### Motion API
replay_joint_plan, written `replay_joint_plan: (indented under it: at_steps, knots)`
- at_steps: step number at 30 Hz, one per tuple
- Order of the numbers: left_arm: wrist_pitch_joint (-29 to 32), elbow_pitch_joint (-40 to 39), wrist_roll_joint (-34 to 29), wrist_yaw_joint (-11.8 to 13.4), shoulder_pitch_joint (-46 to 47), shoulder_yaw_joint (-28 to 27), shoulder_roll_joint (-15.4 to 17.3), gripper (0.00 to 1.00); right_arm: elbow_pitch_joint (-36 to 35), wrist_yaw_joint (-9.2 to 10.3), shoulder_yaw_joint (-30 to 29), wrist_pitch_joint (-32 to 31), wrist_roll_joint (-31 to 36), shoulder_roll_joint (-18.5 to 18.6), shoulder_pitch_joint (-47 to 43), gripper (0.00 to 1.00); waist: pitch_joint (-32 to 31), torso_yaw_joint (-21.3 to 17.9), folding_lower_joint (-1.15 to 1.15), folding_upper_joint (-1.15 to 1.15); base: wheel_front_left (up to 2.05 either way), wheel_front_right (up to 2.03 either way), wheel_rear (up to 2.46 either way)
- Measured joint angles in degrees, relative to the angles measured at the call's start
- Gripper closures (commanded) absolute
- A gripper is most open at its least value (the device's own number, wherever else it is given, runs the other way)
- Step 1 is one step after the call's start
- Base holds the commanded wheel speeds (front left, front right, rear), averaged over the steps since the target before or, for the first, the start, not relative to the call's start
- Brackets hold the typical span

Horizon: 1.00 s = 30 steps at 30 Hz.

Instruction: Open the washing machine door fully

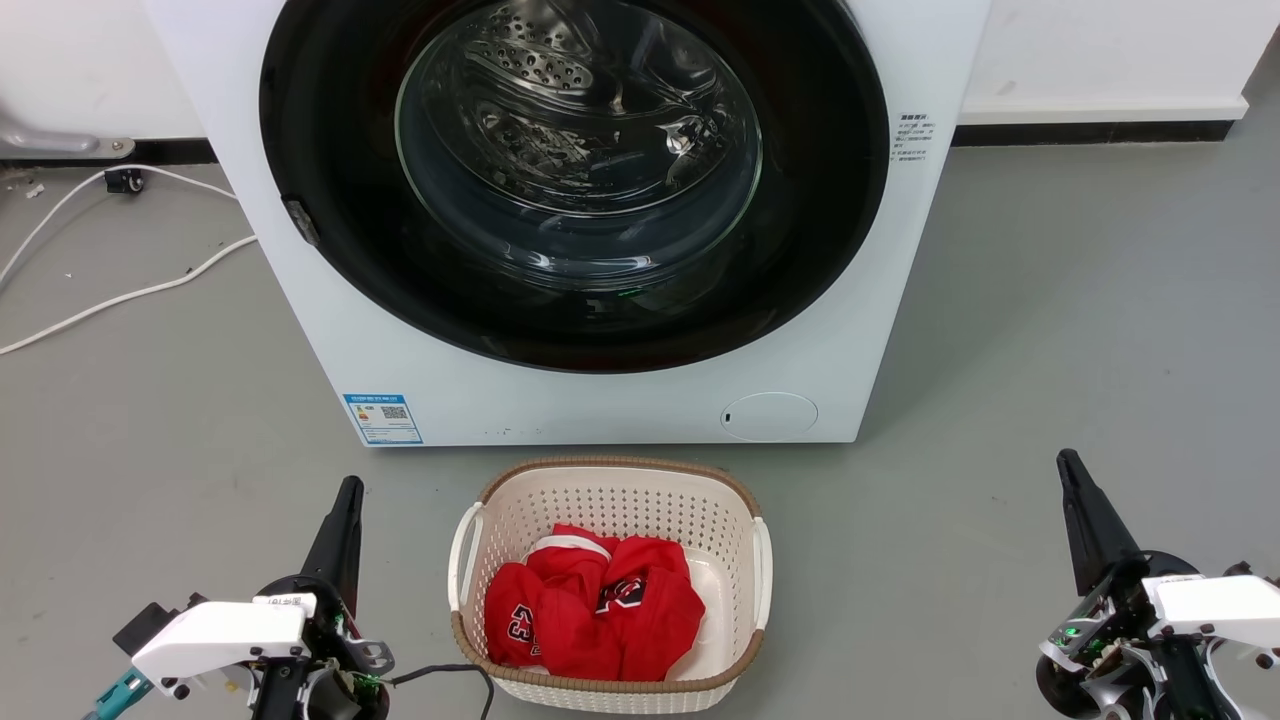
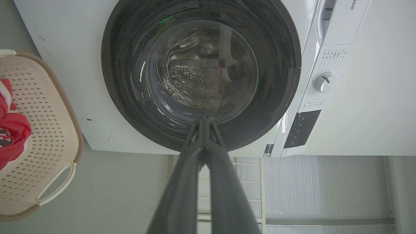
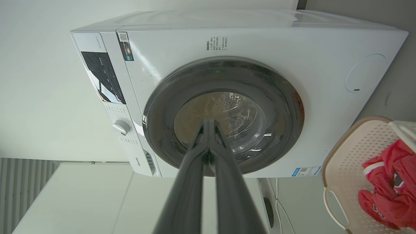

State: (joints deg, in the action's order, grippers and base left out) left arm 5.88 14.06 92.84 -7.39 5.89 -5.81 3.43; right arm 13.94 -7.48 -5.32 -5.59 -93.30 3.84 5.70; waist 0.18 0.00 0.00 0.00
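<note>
Since the washing machine door (image 1: 575, 180) sits shut and flush on the front of the white machine (image 1: 380, 360), nothing of the task is done yet. Left pincer (image 1: 349, 492) is parked well out in front of the machine toward its left side. Right pincer (image 1: 1069, 468) is well out in front toward its right. Both are clenched on nothing, fingers (image 2: 182, 188) pressed together in each wrist view. Laundry basket (image 1: 480, 497) with a red garment (image 1: 600, 610) stands just in front of the machine's base, centred under the door.

Step in hand, my read: reach in and get a hold on the door edge. The grey tab (image 1: 300, 222) on the door's left rim looks like the pull point. Hinge is then likely on the machine's right side, can't confirm.

- Use the left arm and spread the fingers before approach.
- Come in from the machine's left and hook behind the rim at the tab.
- Pull along an arc about the far rim, not straight back, or the fingers likely slip off the gloss.
- Keep the forearm above the basket.
- Swing until the door stops.
</note>
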Motion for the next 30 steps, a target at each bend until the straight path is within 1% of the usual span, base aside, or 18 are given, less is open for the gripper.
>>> replay_joint_plan:
  at_steps: [30]
  knots:
    - [0.08,0.01,-0.35,-0.01,0.01,-0.22,-0.19,1.00,0.03,0.00,-0.42,-0.33,0.18,-0.26,0.02,1.00,0.00,0.00,0.00,0.00,0.00,0.00,0.00]
